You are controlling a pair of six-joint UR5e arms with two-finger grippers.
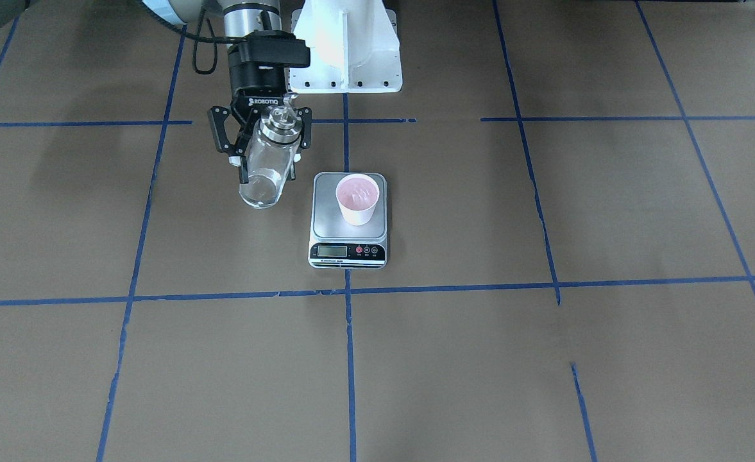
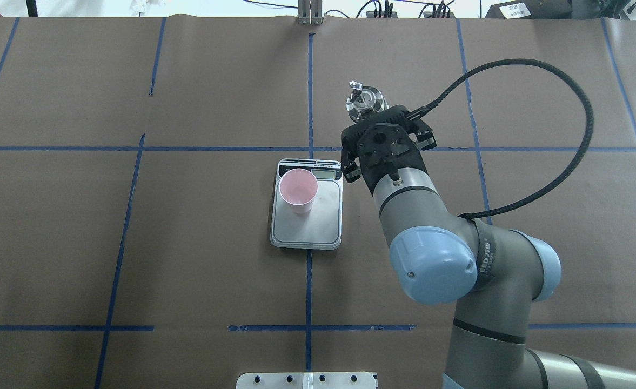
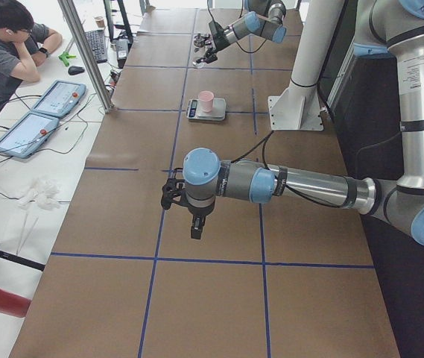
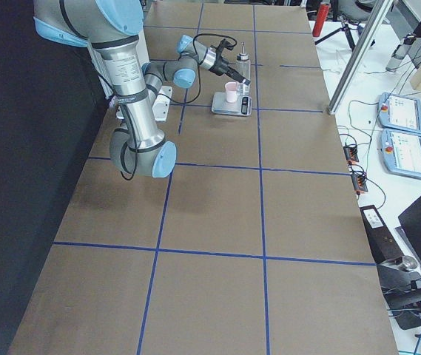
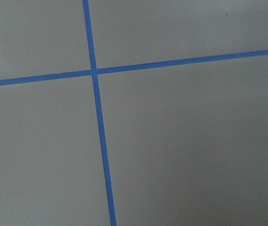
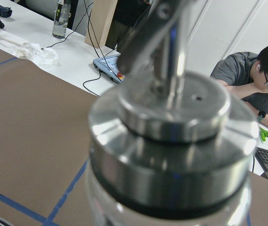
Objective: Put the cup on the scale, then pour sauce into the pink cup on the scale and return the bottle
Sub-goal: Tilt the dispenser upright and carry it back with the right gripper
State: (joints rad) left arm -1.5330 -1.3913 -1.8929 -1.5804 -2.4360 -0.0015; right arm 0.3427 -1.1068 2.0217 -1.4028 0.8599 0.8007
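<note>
The right gripper (image 1: 267, 162) clasps the clear glass bottle (image 1: 263, 185), silver-collared and seemingly near empty, right of the scale (image 1: 326, 221) bearing the pink cup (image 1: 356, 199). The left gripper (image 3: 171, 192) is spread open.

The table (image 1: 544, 359) is covered edge to edge with brown paper (image 2: 80, 243), and blue tape lines (image 1: 349, 359) divide that surface into a grid of large rectangles. The scale (image 1: 332, 215) rests flat on the paper, centred over the tape line that runs away from the robot and between two cross lines, with its display panel facing away from the robot. The white mounting base (image 1: 346, 58) stands on the table at the robot's edge, in line with the same tape line.
</note>
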